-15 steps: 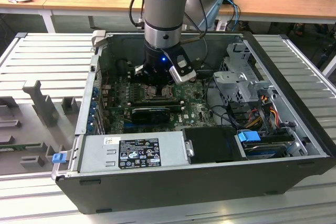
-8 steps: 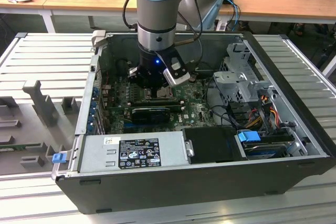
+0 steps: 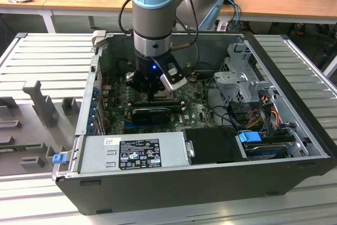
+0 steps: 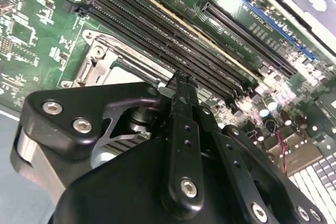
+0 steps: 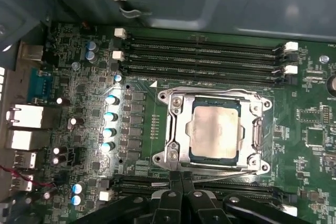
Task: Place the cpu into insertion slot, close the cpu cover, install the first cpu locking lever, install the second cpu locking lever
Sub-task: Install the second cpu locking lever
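**CPU seated under its cover; fingers pinched at the socket edge**

Fingers drawn narrow, tips together, nothing carried between them. In the first wrist view they sit right at the 6 o'clock edge of the insertion slot, by a thin wire lever lying along that side. Contact with the lever: cannot tell.

The cpu lies flat in the slot, pale metal top up. The cpu cover is down around it, a frame with the chip showing through the cut-out.

Handling, as I judge it: chip is light, rigid, smooth-topped and fragile underneath; best left alone now. Cover is thin stiff plate. The lever looks springy and slim, easy to slip off; take it near its free end.

Memory slots run along the 12 o'clock side. In the exterior view the arm reaches down into the open computer case.
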Motion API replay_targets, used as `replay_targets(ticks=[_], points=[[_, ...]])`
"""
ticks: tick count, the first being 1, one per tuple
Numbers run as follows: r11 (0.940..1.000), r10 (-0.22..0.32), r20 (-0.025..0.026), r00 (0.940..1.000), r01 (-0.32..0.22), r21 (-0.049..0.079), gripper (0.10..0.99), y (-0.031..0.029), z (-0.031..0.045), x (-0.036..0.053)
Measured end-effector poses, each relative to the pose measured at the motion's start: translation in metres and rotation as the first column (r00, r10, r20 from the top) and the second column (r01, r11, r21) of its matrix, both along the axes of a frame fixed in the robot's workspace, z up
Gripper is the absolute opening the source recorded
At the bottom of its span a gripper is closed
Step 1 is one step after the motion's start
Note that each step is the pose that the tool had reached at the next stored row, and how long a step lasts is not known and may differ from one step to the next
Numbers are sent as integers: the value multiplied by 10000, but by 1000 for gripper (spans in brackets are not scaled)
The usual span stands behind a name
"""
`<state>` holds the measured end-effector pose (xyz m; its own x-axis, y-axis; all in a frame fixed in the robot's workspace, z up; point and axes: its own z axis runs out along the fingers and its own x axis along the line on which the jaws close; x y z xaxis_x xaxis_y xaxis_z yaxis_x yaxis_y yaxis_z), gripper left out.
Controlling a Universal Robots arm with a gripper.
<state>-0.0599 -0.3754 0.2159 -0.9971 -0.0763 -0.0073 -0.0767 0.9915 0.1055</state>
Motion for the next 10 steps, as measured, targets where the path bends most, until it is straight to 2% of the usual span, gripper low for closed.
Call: replay_targets(ticks=[3,8,10], points=[[9999,79,0,10000,-79,99,106,-13,-33,-10],[9992,177,8,9998,-178,363,106,-112,-46,-32],[9987,211,9,9998,-211,461,106,-129,-45,-45]])
